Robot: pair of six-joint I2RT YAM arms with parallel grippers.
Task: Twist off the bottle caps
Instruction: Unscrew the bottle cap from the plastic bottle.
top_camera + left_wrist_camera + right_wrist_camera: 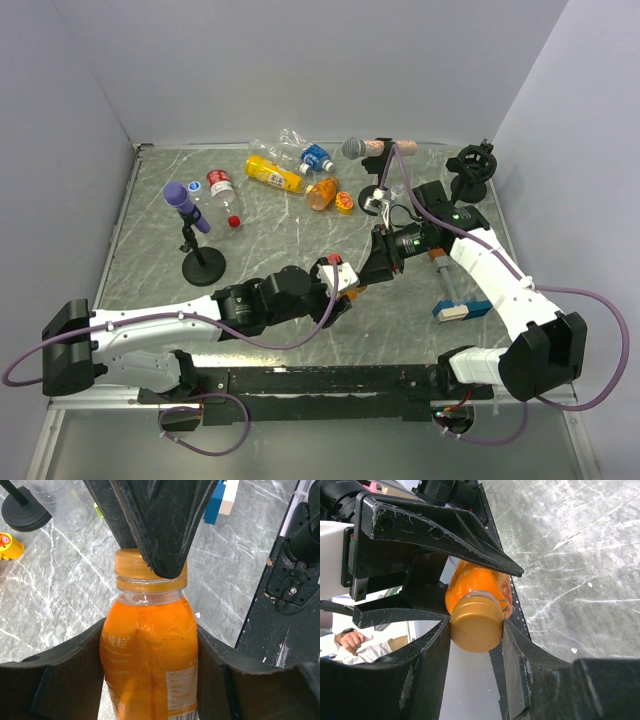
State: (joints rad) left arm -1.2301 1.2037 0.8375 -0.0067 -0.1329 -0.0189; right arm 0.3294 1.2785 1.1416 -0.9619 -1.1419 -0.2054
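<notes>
Item: orange bottle [150, 665], plastic, filled with orange liquid, printed label on the body. Location: over the near-middle part of the grey marbled table [150, 250], between the two arms. Held by: left gripper [150, 630], clenched on the bottle's body, one finger pressed against each side. Fitting: orange-brown cap [475, 620], on the bottle's neck. Held by: right gripper [476, 635], pinched on the cap, with a finger touching each side of it. In the left wrist view its dark fingers [160, 525] come from above and hide part of the cap. Other stock, lying loose at the far middle of the table: yellow bottle [272, 174]; clear bottle with a blue label [315, 157], just beyond it; stubby orange bottle [322, 190], with a small yellow container with red print just beside it. Further left: clear bottle with a red label [220, 185], red cap [233, 221] at its near end; whether that cap is screwed on cannot be told. Sundries: purple-headed microphone [185, 205] on a black round-footed stand, near the red-labelled bottle; grey-headed microphone [355, 148] at the far middle; blue and white block [460, 310] beside the right arm.
</notes>
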